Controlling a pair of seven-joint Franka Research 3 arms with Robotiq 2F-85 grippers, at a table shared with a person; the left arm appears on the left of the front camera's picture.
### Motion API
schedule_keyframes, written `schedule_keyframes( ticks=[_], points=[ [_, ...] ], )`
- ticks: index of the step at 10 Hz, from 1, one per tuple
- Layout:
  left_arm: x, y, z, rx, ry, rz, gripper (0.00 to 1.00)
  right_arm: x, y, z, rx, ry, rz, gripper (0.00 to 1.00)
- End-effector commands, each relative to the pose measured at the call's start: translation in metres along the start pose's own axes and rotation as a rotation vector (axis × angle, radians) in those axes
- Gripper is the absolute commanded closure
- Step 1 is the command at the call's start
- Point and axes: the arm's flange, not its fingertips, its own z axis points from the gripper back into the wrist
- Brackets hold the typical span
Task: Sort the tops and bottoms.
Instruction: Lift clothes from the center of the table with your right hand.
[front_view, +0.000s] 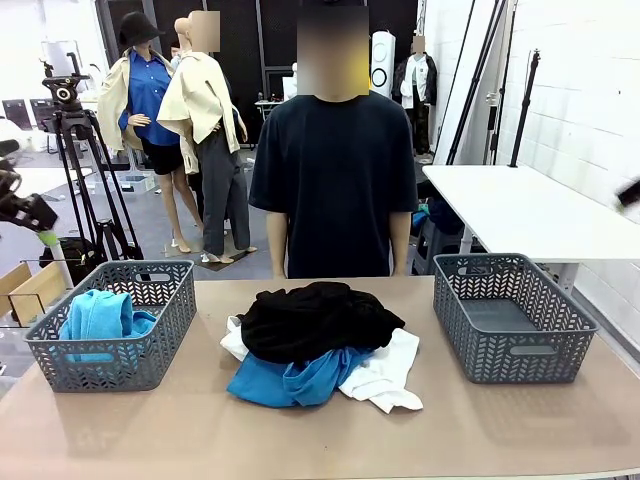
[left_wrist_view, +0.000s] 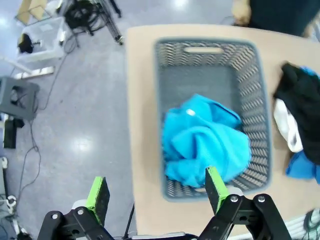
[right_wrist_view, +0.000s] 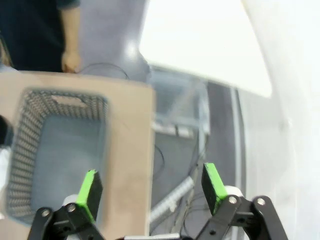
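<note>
Nearest the front camera, a bright blue cloth top (front_view: 285, 382) lies at the front of a loose heap in the middle of the tan table (front_view: 330, 445). A white T-shirt-like cloth top (front_view: 385, 372) touches it on the right. A plain black cloth garment (front_view: 315, 318), the bottoms, is draped over both. To one side, the left grey mesh basket (front_view: 110, 365) holds a crumpled turquoise cloth top (front_view: 98, 318). The right grey mesh basket (front_view: 515, 350) has a bare floor. A person (front_view: 335, 180) in a black T-shirt stands at the far edge.

The left gripper (left_wrist_view: 156, 192) hangs high above the near rim of the left basket, jaws spread wide with nothing between them. The right gripper (right_wrist_view: 151, 187) is likewise wide open and empty, above the table edge beside the right basket, though its view is blurred.

The main risk, as I judge it, is the tangle. A pinch on the black garment could drag the blue or white cloth along underneath, so a top lands with the bottoms. A shallow grip on one thin fold might also slip, or leave cloth trailing over a basket rim
</note>
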Motion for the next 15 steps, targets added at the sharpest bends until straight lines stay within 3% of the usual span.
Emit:
schedule_keyframes(
  ticks=[1,3,4,5,8,9,10,12,15],
  points=[
    [0.012,0.031,-0.007,0.09,-0.019,0.111,0.0,0.058,0.042,0.018,0.222,-0.133,0.075,0.0],
    [0.012,0.068,-0.011,0.132,-0.023,0.185,0.0,0.096,0.119,0.038,0.472,-0.194,0.17,0.0],
    [0.012,0.084,-0.015,0.12,-0.019,0.246,0.0,0.102,0.157,0.034,0.533,-0.196,0.228,0.0],
    [0.014,0.102,-0.024,0.107,-0.013,0.329,0.0,0.101,0.194,0.022,0.61,-0.193,0.262,0.0],
    [0.005,0.131,-0.027,0.11,-0.021,0.426,0.0,0.093,0.279,-0.003,0.74,-0.114,0.334,0.0],
    [0.002,0.134,-0.028,0.114,-0.037,0.454,0.0,0.08,0.311,-0.011,0.772,-0.064,0.396,0.0],
    [0.002,0.13,-0.032,0.105,0.01,0.384,0.0,0.063,0.336,-0.023,0.794,-0.002,0.448,0.0],
    [0.002,0.13,-0.032,0.105,0.01,0.384,0.0,0.022,0.381,-0.056,0.818,0.126,0.527,0.0],
    [0.002,0.13,-0.032,0.105,0.01,0.384,0.0,-0.021,0.419,-0.084,0.804,0.216,0.617,0.0]
  ],
)
